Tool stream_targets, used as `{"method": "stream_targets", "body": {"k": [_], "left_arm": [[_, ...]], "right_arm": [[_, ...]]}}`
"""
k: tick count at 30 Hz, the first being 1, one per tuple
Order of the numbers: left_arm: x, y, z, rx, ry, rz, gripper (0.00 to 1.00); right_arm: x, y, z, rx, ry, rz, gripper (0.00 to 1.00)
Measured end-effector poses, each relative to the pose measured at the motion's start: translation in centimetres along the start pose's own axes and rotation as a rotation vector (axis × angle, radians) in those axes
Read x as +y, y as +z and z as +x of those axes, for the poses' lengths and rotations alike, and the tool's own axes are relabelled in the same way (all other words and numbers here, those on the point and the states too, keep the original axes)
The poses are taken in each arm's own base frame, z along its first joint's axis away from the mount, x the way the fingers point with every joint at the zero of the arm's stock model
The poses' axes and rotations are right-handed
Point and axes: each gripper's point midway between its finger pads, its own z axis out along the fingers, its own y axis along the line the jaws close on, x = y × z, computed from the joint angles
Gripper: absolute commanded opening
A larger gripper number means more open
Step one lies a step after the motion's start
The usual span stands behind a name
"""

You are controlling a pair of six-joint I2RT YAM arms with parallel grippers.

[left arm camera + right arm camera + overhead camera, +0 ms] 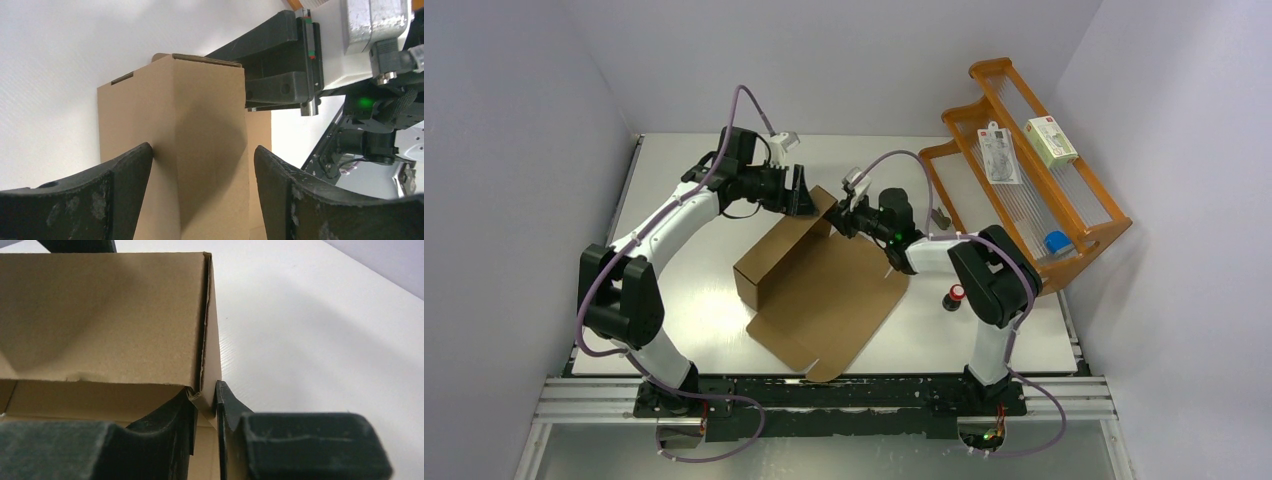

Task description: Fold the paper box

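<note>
While the paper box (824, 290) is lying in the middle of the table (904, 335), only partly formed, both arms are meeting at its far corner, a little above the centre of the top view. One long wall is standing up along the left side of the sheet. The rest, the broad panel with its flaps, is lying flat toward the lower middle of the frame.

The right gripper (205, 396) is pinching the thin cardboard at the end of the raised wall. In its wrist view the two fingers (172, 415) are sitting on either side of the short side panel, at the lower centre, with the cardboard caught between them and almost no gap left. I judge that it is gripping this corner so that the side panel is standing square against the long wall.

The left gripper (200, 152) is standing wide open. Its jaws are straddling the upright corner fold, one at the lower left and one at the lower right of its wrist view. The left one is looking very near to the cardboard, but I cannot tell if it is touching. It is probably placed there to steady the wall from outside while the other arm is working on the flap.

The folding seems to be somewhere in the middle — the flat panel is not yet raised.
</note>
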Motion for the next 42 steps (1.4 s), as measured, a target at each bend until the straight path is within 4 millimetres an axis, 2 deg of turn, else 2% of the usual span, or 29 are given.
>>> {"method": "stream_targets", "body": {"k": [9, 13, 18, 22, 30, 34, 38, 42], "left_arm": [[0.1, 0.0, 0.1, -0.014, -0.033, 0.043, 0.78], [0.2, -0.1, -0.1, -0.020, -0.035, 0.045, 0.78], [0.8, 0.2, -0.3, -0.028, -0.033, 0.037, 0.78], [1.4, 0.6, -0.3, -0.029, -0.039, 0.029, 0.77], [1.7, 0.9, -0.1, -0.022, -0.052, 0.037, 0.77], [1.7, 1.0, 0.0, -0.018, -0.060, 0.039, 0.77], [1.9, 0.9, 0.1, -0.017, -0.067, 0.037, 0.77], [1.9, 0.8, 0.2, -0.012, -0.076, 0.043, 0.76]], "right_arm": [[0.0, 0.5, 0.0, 0.018, -0.001, 0.133, 0.19], [-0.1, 0.6, 0.1, 0.022, 0.022, 0.200, 0.12], [-0.4, 0.7, 0.3, 0.023, 0.072, 0.298, 0.11], [-0.6, 0.6, 0.3, 0.021, 0.093, 0.362, 0.19], [-0.7, 0.8, 0.3, 0.005, 0.105, 0.380, 0.25], [-0.6, 1.4, 0.2, -0.020, 0.087, 0.359, 0.27], [-0.4, 1.9, 0.2, -0.041, 0.067, 0.324, 0.34], [0.4, 2.5, 1.0, -0.036, 0.056, 0.269, 0.38]]}}
